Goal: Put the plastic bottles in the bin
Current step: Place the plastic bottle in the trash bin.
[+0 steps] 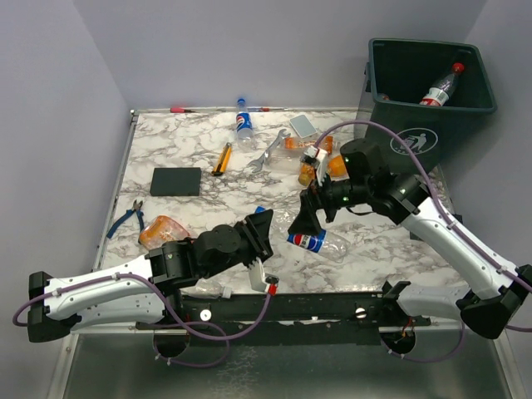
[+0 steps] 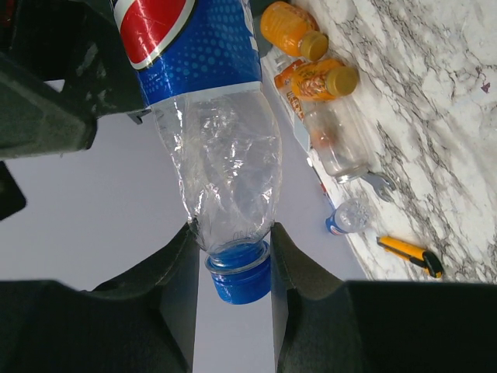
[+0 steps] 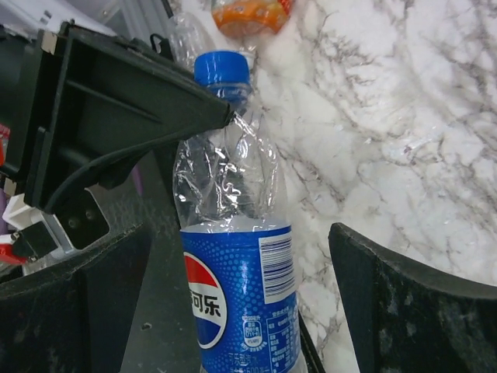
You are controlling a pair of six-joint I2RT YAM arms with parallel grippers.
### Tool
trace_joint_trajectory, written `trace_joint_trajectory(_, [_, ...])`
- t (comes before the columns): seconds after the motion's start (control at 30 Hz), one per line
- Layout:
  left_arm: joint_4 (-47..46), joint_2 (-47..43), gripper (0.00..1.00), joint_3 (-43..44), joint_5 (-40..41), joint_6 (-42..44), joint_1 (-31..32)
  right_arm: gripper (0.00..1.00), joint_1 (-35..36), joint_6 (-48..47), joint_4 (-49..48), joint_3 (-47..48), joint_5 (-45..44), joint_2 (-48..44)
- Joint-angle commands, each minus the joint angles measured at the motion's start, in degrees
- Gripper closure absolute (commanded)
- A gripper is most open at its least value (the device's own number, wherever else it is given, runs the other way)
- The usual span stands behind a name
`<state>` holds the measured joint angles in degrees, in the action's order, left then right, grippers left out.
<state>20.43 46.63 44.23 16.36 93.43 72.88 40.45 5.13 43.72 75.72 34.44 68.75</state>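
Left wrist: left tool (image 2: 233, 242) pinches Pepsi bottle (image 2: 225, 155) at neck; right tool (image 3: 237, 260) spread around it.

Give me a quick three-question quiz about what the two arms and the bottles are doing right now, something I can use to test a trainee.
1. True or false: the left gripper is shut on the neck of the Pepsi bottle, just above its blue cap.
2. Pick one. The right gripper is: A) shut on that bottle's cap, B) open, with a finger on each side of that bottle's labelled body, C) raised well clear of that bottle.
3. Short answer: what colour is the cap of the leaning bottle inside the bin?

Key: 1 true; 2 B; 3 red.
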Motion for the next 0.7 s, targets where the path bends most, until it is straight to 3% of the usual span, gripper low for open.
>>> trace_joint_trajectory(0.0, [1.2,-0.2,1.0,0.7,2.0,3.2,0.4,0.0,0.3,0.2,-0.5,-4.8,7.3,1.6])
trace_joint_trajectory(0.2, [1.2,-1.0,1.0,1.9,2.2,3.3,0.8,0.0,0.3,0.4,-0.8,-7.5,2.9,1.3])
trace_joint_trajectory(0.33, [1.0,-0.5,1.0,2.4,1.7,3.4,0.9,0.05,0.3,1.7,-3.3,-7.1,4.8,2.0])
trace_joint_trajectory(0.6, [-0.7,-1.4,1.0,1.7,1.6,1.5,0.9,0.39,2.1,2.3,-4.3,-8.8,7.4,4.3])
trace_joint_trajectory(0.67, [-0.8,-1.8,0.92,1.7,1.7,0.8,0.9,0.5,2.1,2.9,-5.3,-9.8,6.9,3.4])
